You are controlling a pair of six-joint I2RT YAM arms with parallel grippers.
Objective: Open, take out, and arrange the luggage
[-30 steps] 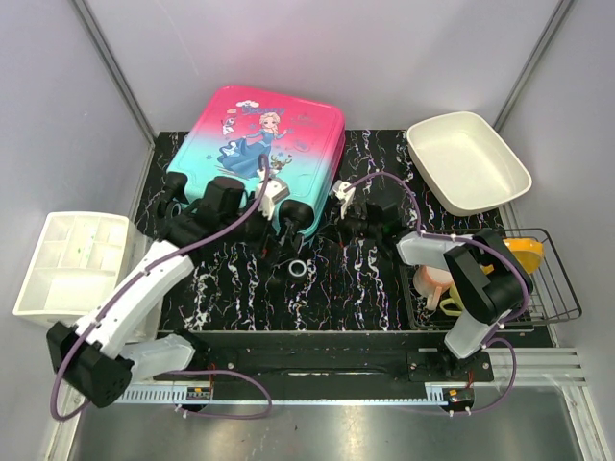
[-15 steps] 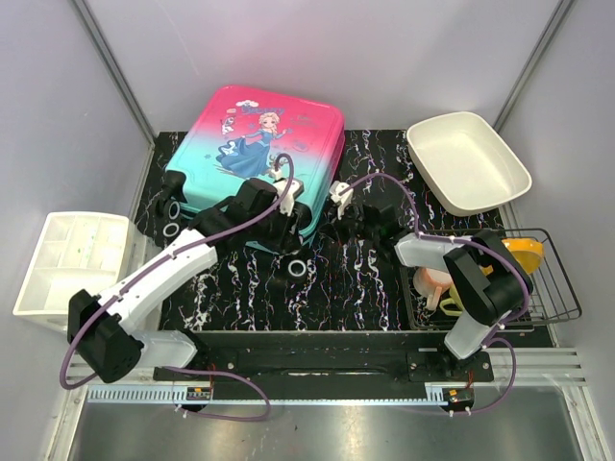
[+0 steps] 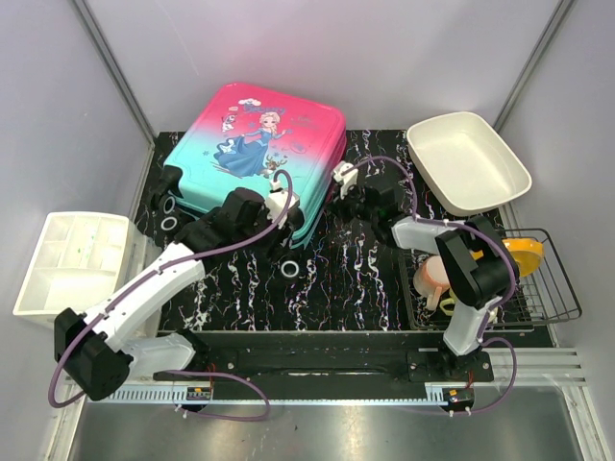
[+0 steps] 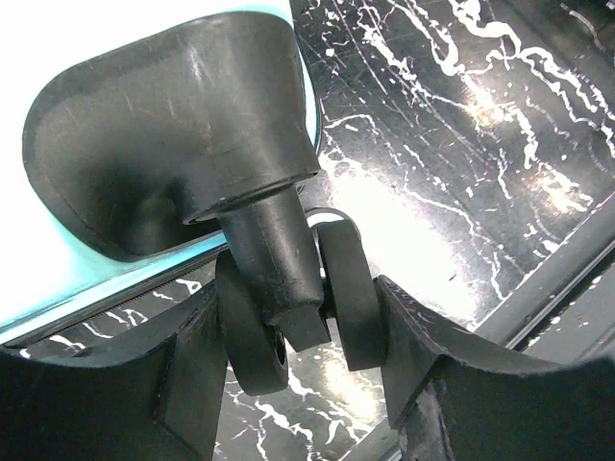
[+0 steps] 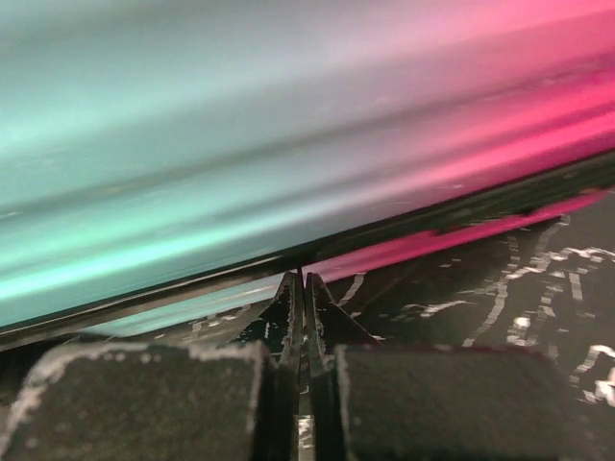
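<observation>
Two grippers are at the luggage [image 3: 252, 144], which lies flat and closed, print upward, on the far left part of the black marbled mat [image 3: 365, 279]. We see the left gripper [image 4: 303, 331] clenched on a black twin wheel [image 4: 351, 298] at the near edge of the case. The right gripper [image 5: 304, 288] has its fingers pressed together, holding nothing. Its tips are just at the seam along the side of the shell.

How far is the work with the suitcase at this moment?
Done: nothing visible; the luggage lies closed on the table. In hand: the left gripper clamps a caster wheel, and the shut right gripper sits at the side seam. Left: opening, taking out, arranging.
</observation>
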